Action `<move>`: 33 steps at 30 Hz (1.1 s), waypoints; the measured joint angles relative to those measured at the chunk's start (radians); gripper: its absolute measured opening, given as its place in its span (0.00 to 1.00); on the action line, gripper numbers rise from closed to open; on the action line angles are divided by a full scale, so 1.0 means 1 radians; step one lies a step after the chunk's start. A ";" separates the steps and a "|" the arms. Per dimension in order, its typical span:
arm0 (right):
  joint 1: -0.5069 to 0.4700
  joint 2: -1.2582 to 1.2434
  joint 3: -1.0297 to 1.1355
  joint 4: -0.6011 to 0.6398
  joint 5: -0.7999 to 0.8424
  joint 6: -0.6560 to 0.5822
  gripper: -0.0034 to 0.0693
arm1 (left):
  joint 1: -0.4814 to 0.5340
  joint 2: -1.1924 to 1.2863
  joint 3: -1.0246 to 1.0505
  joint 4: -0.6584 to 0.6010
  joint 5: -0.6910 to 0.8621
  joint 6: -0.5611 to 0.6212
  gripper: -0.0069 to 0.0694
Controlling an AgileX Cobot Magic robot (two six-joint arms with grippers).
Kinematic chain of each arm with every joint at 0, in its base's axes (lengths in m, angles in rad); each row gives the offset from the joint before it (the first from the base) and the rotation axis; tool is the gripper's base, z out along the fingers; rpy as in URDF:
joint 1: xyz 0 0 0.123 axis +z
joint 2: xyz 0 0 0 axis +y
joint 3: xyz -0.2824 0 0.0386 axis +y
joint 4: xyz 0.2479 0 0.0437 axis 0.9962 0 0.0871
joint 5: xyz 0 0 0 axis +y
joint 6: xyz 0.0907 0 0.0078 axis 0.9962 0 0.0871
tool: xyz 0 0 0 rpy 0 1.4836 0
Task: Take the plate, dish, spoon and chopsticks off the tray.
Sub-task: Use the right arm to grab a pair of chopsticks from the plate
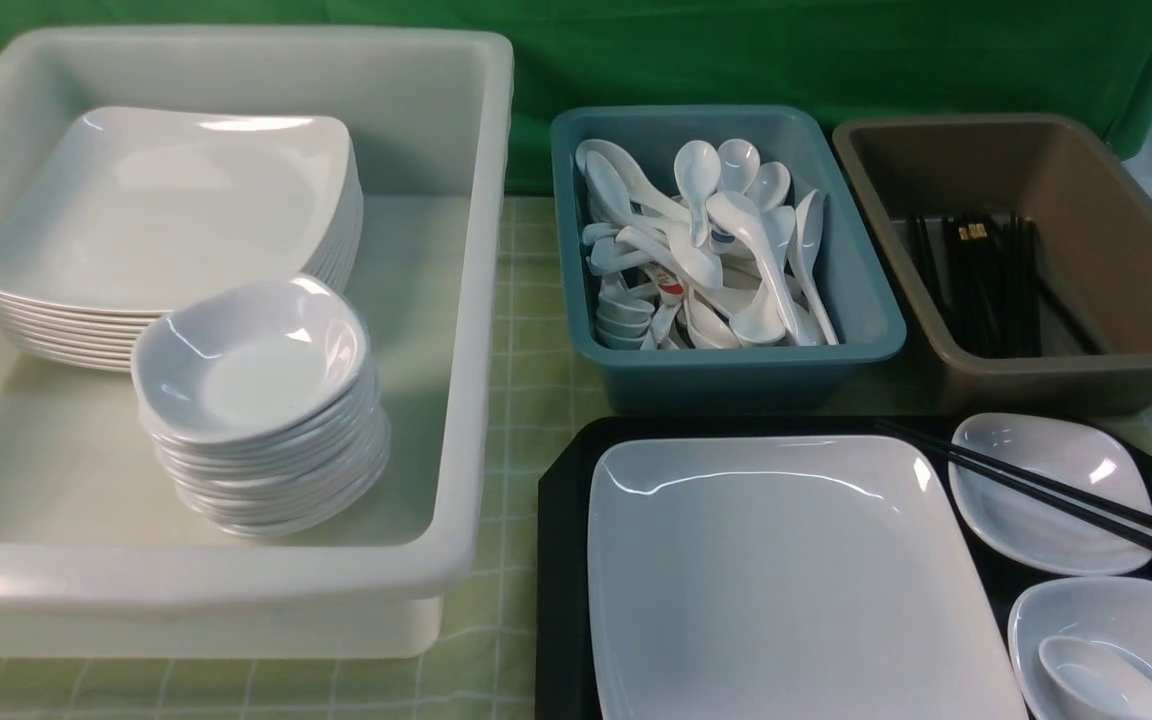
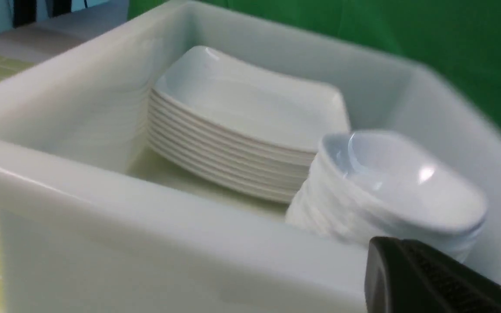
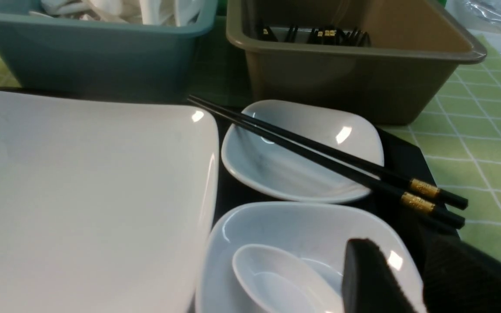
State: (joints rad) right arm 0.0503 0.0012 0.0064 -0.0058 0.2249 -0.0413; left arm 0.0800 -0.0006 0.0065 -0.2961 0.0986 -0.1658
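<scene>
My left gripper [image 2: 429,278] is closed beside the white plastic tub [image 2: 146,243]. My right gripper [image 3: 407,261], parted and empty, hangs near the glossy white soup spoon [image 3: 276,278] on the black rectangular tray [image 1: 558,560], beside the white square plate [image 1: 786,580].

Finishes near the right claw [image 3: 396,252]
Glossy, smooth white plate [image 3: 81,195] beside it; matt black tray [image 3: 407,150] beneath; black, gold-banded chopsticks [image 3: 346,170] ahead.
</scene>
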 joint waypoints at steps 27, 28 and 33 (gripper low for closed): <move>0.000 0.000 0.000 0.000 0.000 0.000 0.38 | -0.341 0.857 -0.702 -0.219 0.515 0.574 0.10; 0.000 0.000 0.000 0.000 0.000 0.000 0.38 | -0.369 0.878 -0.710 -0.219 0.514 0.586 0.10; 0.000 0.000 0.000 0.006 -0.013 0.005 0.38 | -0.561 0.919 -0.733 -0.224 0.489 0.623 0.10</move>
State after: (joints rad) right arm 0.0503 0.0012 0.0064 0.0000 0.2123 -0.0367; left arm -0.4810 0.9184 -0.7267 -0.5196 0.5873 0.4568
